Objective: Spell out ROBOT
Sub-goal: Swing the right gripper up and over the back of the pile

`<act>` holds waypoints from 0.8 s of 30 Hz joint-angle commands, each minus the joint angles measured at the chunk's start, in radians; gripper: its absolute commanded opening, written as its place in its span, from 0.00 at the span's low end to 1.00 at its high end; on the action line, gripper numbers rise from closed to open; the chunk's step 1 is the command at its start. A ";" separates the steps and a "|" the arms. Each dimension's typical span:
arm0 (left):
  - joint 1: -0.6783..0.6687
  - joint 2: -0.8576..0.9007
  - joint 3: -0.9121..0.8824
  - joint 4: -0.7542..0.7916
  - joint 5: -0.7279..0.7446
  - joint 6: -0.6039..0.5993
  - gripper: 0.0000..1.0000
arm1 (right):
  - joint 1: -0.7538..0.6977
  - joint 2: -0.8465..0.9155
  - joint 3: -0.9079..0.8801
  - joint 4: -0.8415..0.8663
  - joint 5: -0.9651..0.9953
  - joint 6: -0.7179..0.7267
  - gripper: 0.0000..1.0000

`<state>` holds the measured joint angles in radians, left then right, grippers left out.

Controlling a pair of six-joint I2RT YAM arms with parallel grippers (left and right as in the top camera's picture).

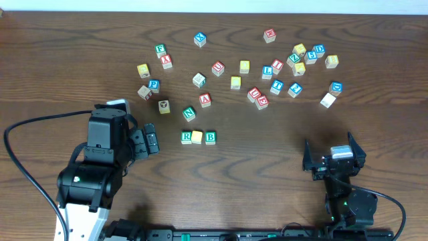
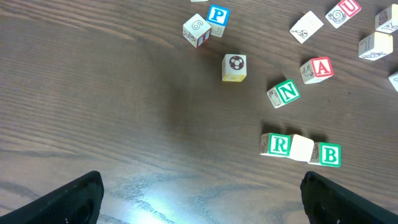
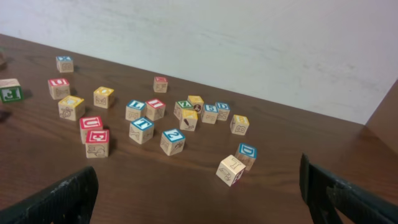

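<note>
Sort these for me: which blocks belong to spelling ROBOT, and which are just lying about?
Job, already in a row: green-lettered wooden R cube, yellow-faced wooden cube, green-lettered wooden B cube.
Lying about nearby: green-lettered wooden N cube, red-lettered wooden A cube, soccer-ball picture cube.

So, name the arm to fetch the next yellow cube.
Probably left: the left gripper hangs open near the R cube, closer to the loose yellow cube than the right gripper is.
</note>
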<state>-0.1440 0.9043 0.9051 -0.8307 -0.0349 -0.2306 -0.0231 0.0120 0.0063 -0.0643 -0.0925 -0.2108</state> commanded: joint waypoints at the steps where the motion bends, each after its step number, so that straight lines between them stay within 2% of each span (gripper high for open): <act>1: 0.005 0.005 0.029 -0.003 -0.002 0.012 1.00 | -0.003 -0.005 -0.001 -0.005 0.003 0.016 0.99; 13: 0.005 0.005 0.029 -0.003 -0.002 0.013 1.00 | -0.003 -0.005 -0.001 0.039 -0.028 0.025 0.99; 16: 0.005 0.005 0.029 -0.003 -0.002 0.012 1.00 | -0.003 -0.005 -0.001 0.156 -0.211 0.098 0.99; 18: 0.005 0.005 0.029 -0.003 -0.002 0.012 1.00 | -0.003 -0.005 0.000 0.303 -0.347 0.150 0.99; 19: 0.005 0.005 0.029 -0.003 -0.002 0.012 1.00 | -0.002 -0.002 0.014 0.392 -0.354 0.288 0.99; 21: 0.005 0.005 0.029 -0.003 -0.002 0.012 1.00 | -0.002 0.016 0.052 0.399 -0.356 0.366 0.99; 24: 0.005 0.005 0.029 -0.003 -0.002 0.012 1.00 | -0.002 0.090 0.151 0.309 -0.360 0.389 0.99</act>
<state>-0.1440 0.9081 0.9077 -0.8314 -0.0319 -0.2306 -0.0231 0.0334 0.0593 0.2981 -0.3931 0.0486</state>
